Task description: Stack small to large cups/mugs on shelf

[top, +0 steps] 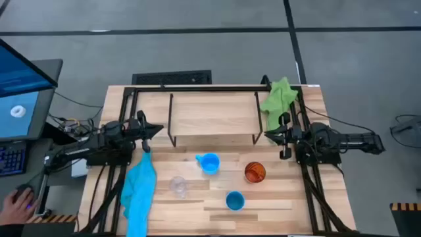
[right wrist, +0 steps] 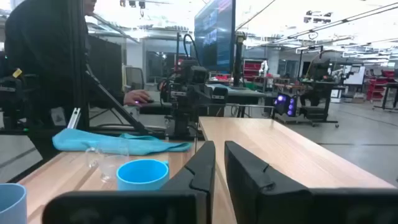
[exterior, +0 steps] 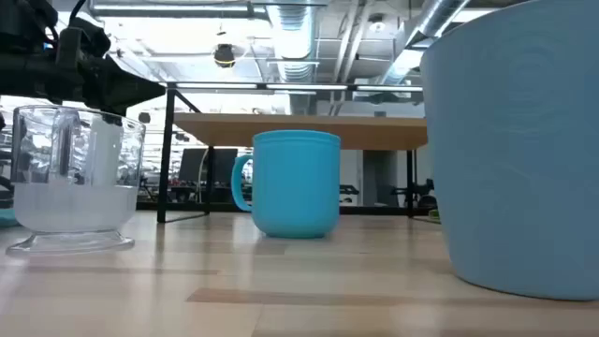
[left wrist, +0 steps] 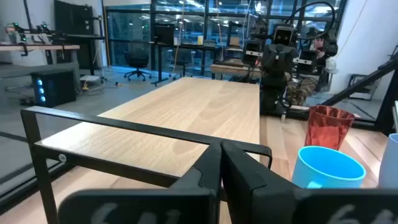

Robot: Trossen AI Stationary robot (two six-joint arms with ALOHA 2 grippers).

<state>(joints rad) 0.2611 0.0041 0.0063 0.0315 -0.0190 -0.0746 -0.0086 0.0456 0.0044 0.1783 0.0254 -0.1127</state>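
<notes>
The shelf, a light-wood board on black wire legs, stands at the table's far middle. In front of it, each upright on its base on the tabletop, are the light-blue mug, the orange cup, the blue handleless cup and the clear glass cup. My left gripper hovers shut by the shelf's left end, its fingers together. My right gripper hovers by the shelf's right end, with a narrow gap and nothing between its fingers.
A blue cloth lies along the table's left side and a green cloth at the far right corner. Black frame rails run down both table sides. A person's hand rests at a desk left of the table.
</notes>
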